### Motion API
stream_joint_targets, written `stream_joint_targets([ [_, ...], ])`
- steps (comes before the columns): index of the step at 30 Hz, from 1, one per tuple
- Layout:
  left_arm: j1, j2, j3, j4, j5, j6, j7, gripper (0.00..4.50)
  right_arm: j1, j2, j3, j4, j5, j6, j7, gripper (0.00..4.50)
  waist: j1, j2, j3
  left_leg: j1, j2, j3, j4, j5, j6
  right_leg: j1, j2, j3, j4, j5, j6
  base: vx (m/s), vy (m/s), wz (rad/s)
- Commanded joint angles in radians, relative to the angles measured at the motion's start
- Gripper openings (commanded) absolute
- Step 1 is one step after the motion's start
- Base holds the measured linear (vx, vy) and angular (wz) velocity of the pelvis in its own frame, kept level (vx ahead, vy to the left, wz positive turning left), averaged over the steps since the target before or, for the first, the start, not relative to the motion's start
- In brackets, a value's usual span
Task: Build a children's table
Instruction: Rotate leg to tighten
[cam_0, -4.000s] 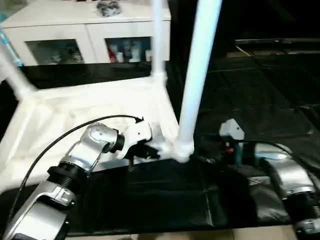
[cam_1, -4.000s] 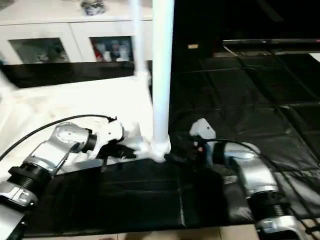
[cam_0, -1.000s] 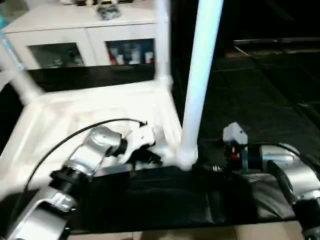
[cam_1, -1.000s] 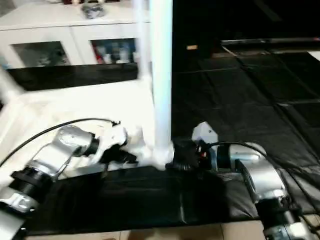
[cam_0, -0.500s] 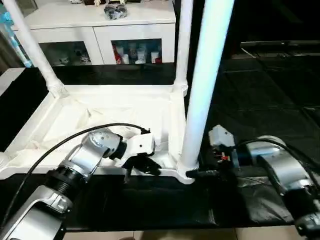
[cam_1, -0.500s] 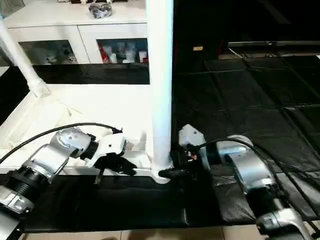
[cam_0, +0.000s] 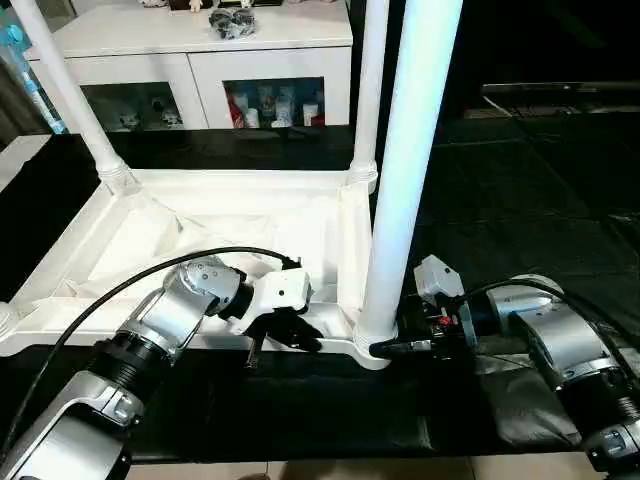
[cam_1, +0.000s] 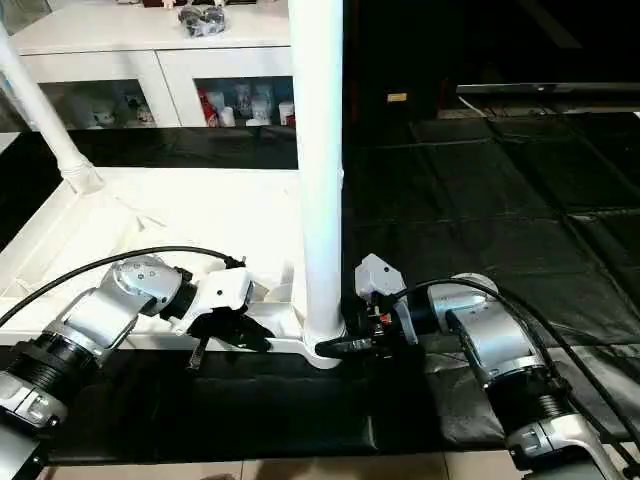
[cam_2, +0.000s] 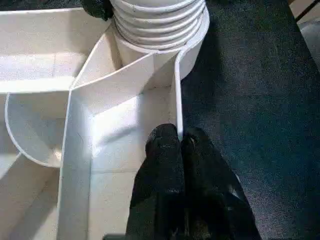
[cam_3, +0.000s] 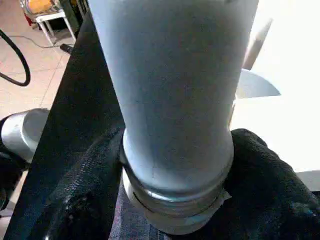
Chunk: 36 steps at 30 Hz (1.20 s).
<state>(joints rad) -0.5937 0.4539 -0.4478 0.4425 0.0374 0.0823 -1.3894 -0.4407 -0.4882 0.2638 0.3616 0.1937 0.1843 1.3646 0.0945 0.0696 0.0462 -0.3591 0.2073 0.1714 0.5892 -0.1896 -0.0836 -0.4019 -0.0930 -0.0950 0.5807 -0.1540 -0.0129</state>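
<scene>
The white table top (cam_0: 200, 230) lies upside down on a black mat. Three white legs stand up from its corners: far left (cam_0: 70, 100), far right (cam_0: 368, 90) and near right (cam_0: 400, 200). My left gripper (cam_0: 290, 335) is shut on the thin near rim of the top (cam_2: 176, 100), close to the near right corner socket (cam_0: 372, 345). My right gripper (cam_0: 395, 347) reaches in from the right. Its black fingers (cam_3: 90, 190) press on both sides of the near right leg's base (cam_3: 175, 100), just above the threaded end.
A white cabinet with glass doors (cam_0: 200, 60) stands at the back, with small items on top. The black mat (cam_0: 300, 410) runs along the front edge. The mat also stretches to the right. The left gripper's black cable (cam_0: 120, 290) arcs over the top.
The camera has shifted and steadied. My right gripper's fingers have drawn in around the base of the near right leg. The left gripper keeps its hold on the rim.
</scene>
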Motion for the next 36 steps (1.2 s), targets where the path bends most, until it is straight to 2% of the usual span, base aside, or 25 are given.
stream_joint_targets([
  [1, -0.006, -0.007, -0.026, -0.012, 0.002, -0.003, -0.034, 0.0, -0.013, 0.016, -0.003, -0.006, 0.021, 0.007, 0.01, 2.77, -0.003, -0.018, -0.073, 0.001, 0.02, 0.003, -0.06, -0.15, 0.09, 0.057, -0.047, 0.042, -0.052, -0.246, -0.217, 0.0, 0.0, 0.0],
  [4, -0.011, -0.039, 0.003, 0.003, -0.009, 0.025, 0.024, 0.0, 0.0, 0.048, -0.024, -0.025, 0.037, 0.054, -0.054, 2.76, -0.006, -0.02, -0.071, 0.001, 0.019, 0.004, -0.06, -0.155, 0.089, 0.056, -0.046, 0.042, -0.054, -0.257, -0.216, 0.0, 0.0, 0.0],
  [6, -0.021, -0.077, 0.029, 0.02, -0.006, 0.062, 0.105, 0.0, 0.018, 0.092, -0.033, -0.043, 0.015, 0.089, -0.168, 2.75, -0.006, -0.019, -0.068, 0.001, 0.018, 0.004, -0.061, -0.16, 0.081, 0.055, -0.045, 0.043, -0.057, -0.273, -0.209, 0.0, 0.0, 0.0],
  [7, -0.027, -0.093, 0.038, 0.027, -0.005, 0.089, 0.138, 0.0, 0.023, 0.112, -0.036, -0.042, -0.003, 0.096, -0.224, 2.75, -0.008, -0.022, -0.067, 0.001, 0.015, 0.003, -0.062, -0.173, 0.069, 0.056, -0.047, 0.041, -0.06, -0.308, -0.198, 0.0, 0.0, 0.0],
  [8, -0.034, -0.114, 0.051, 0.035, -0.004, 0.117, 0.18, 0.0, 0.025, 0.147, -0.051, -0.035, -0.011, 0.111, -0.297, 2.75, -0.013, -0.02, -0.064, 0.002, 0.012, 0.002, -0.064, -0.191, 0.053, 0.054, -0.046, 0.039, -0.066, -0.37, -0.177, 0.0, 0.0, 0.0],
  [9, -0.05, -0.157, 0.076, 0.05, -0.002, 0.168, 0.266, 0.0, 0.025, 0.221, -0.085, -0.016, -0.017, 0.141, -0.435, 2.75, -0.017, -0.021, -0.062, 0.005, 0.011, 0.001, -0.065, -0.203, 0.035, 0.051, -0.047, 0.039, -0.07, -0.417, -0.157, 0.0, 0.0, 0.0],
  [10, -0.052, -0.163, 0.079, 0.052, -0.002, 0.174, 0.276, 0.0, 0.024, 0.229, -0.089, -0.013, -0.018, 0.145, -0.451, 2.75, -0.021, -0.022, -0.06, 0.004, 0.008, 0.002, -0.066, -0.21, 0.033, 0.05, -0.045, 0.037, -0.075, -0.44, -0.148, 0.0, 0.0, 0.0],
  [11, -0.061, -0.185, 0.091, 0.06, 0.0, 0.199, 0.319, 0.0, 0.02, 0.262, -0.102, -0.001, -0.025, 0.15, -0.515, 2.75, -0.027, -0.022, -0.061, 0.002, 0.004, -0.002, -0.067, -0.22, 0.021, 0.054, -0.047, 0.034, -0.079, -0.478, -0.125, 0.0, 0.0, 0.0],
  [14, -0.078, -0.231, 0.125, 0.075, -0.007, 0.25, 0.4, 0.0, 0.004, 0.312, -0.115, 0.029, -0.049, 0.154, -0.62, 2.75, -0.046, -0.02, -0.061, 0.0, 0.003, -0.005, -0.068, -0.239, 0.026, 0.053, -0.045, 0.031, -0.086, -0.489, -0.111, 0.0, 0.0, 0.0],
  [15, -0.091, -0.263, 0.146, 0.088, -0.006, 0.279, 0.459, 0.0, -0.01, 0.349, -0.131, 0.048, -0.061, 0.167, -0.696, 2.75, -0.053, -0.015, -0.062, 0.0, 0.002, -0.004, -0.066, -0.233, 0.027, 0.051, -0.044, 0.031, -0.083, -0.468, -0.122, 0.0, 0.0, 0.0],
  [18, -0.125, -0.337, 0.201, 0.121, -0.001, 0.325, 0.614, 0.0, -0.046, 0.428, -0.149, 0.086, -0.097, 0.163, -0.846, 2.74, -0.062, -0.015, -0.065, 0.0, 0.0, -0.004, -0.063, -0.216, 0.033, 0.05, -0.043, 0.031, -0.083, -0.428, -0.138, 0.0, 0.0, 0.0],
  [20, -0.132, -0.356, 0.216, 0.124, 0.003, 0.336, 0.643, 0.0, -0.051, 0.45, -0.149, 0.085, -0.111, 0.166, -0.869, 2.74, -0.059, -0.015, -0.069, 0.0, 0.0, -0.002, -0.061, -0.189, 0.044, 0.052, -0.042, 0.033, -0.08, -0.376, -0.151, 0.0, 0.0, 0.0],
  [22, -0.134, -0.363, 0.219, 0.125, 0.007, 0.335, 0.654, 0.0, -0.05, 0.455, -0.137, 0.079, -0.124, 0.157, -0.87, 2.74, -0.056, -0.015, -0.072, -0.006, 0.002, -0.003, -0.06, -0.16, 0.06, 0.058, -0.042, 0.035, -0.07, -0.298, -0.174, 0.0, 0.0, 0.0],
  [26, -0.131, -0.361, 0.217, 0.116, 0.012, 0.335, 0.653, 0.0, -0.039, 0.458, -0.128, 0.072, -0.119, 0.139, -0.862, 2.74, -0.054, -0.011, -0.077, -0.008, 0.006, -0.003, -0.056, -0.116, 0.085, 0.06, -0.043, 0.036, -0.057, -0.19, -0.211, 0.0, 0.0, 0.0],
  [27, -0.131, -0.36, 0.216, 0.114, 0.014, 0.334, 0.652, 0.0, -0.037, 0.459, -0.131, 0.071, -0.115, 0.14, -0.86, 3.09, -0.055, -0.011, -0.074, -0.008, 0.006, -0.002, -0.057, -0.124, 0.092, 0.061, -0.043, 0.036, -0.058, -0.187, -0.221, 0.0, 0.0, 0.0],
  [28, -0.13, -0.356, 0.215, 0.114, 0.017, 0.334, 0.652, 0.0, -0.034, 0.464, -0.135, 0.072, -0.116, 0.135, -0.864, 3.3, -0.054, -0.006, -0.074, -0.006, 0.006, -0.002, -0.057, -0.132, 0.09, 0.061, -0.044, 0.035, -0.058, -0.197, -0.221, 0.0, 0.0, 0.0],
  [29, -0.128, -0.353, 0.214, 0.113, 0.02, 0.334, 0.653, 0.0, -0.032, 0.467, -0.14, 0.072, -0.118, 0.132, -0.872, 3.44, -0.056, -0.007, -0.072, -0.006, 0.006, -0.001, -0.059, -0.151, 0.085, 0.061, -0.044, 0.035, -0.063, -0.221, -0.216, 0.0, 0.0, 0.0],
  [31, -0.124, -0.341, 0.213, 0.11, 0.022, 0.326, 0.64, 0.0, -0.021, 0.465, -0.147, 0.063, -0.111, 0.136, -0.864, 3.5, -0.057, -0.005, -0.07, -0.006, 0.006, -0.002, -0.061, -0.174, 0.076, 0.062, -0.045, 0.034, -0.066, -0.257, -0.206, 0.0, 0.0, 0.0],
  [33, -0.114, -0.313, 0.204, 0.107, 0.024, 0.304, 0.595, 0.0, -0.001, 0.442, -0.152, 0.036, -0.1, 0.13, -0.822, 3.82, -0.056, -0.007, -0.07, -0.004, 0.007, -0.003, -0.062, -0.184, 0.07, 0.06, -0.045, 0.035, -0.069, -0.274, -0.193, 0.0, 0.0, 0.0],
  [35, -0.11, -0.3, 0.199, 0.107, 0.025, 0.289, 0.575, 0.0, 0.007, 0.429, -0.154, 0.026, -0.095, 0.126, -0.804, 3.87, -0.059, -0.007, -0.071, -0.008, 0.007, -0.005, -0.063, -0.18, 0.071, 0.063, -0.044, 0.035, -0.066, -0.256, -0.193, 0.0, 0.0, 0.0],
  [36, -0.109, -0.295, 0.198, 0.107, 0.025, 0.286, 0.568, 0.0, 0.009, 0.424, -0.154, 0.023, -0.094, 0.123, -0.797, 4.01, -0.059, -0.006, -0.072, -0.006, 0.008, -0.004, -0.062, -0.176, 0.073, 0.062, -0.045, 0.036, -0.064, -0.241, -0.199, 0.0, 0.0, 0.0],
])
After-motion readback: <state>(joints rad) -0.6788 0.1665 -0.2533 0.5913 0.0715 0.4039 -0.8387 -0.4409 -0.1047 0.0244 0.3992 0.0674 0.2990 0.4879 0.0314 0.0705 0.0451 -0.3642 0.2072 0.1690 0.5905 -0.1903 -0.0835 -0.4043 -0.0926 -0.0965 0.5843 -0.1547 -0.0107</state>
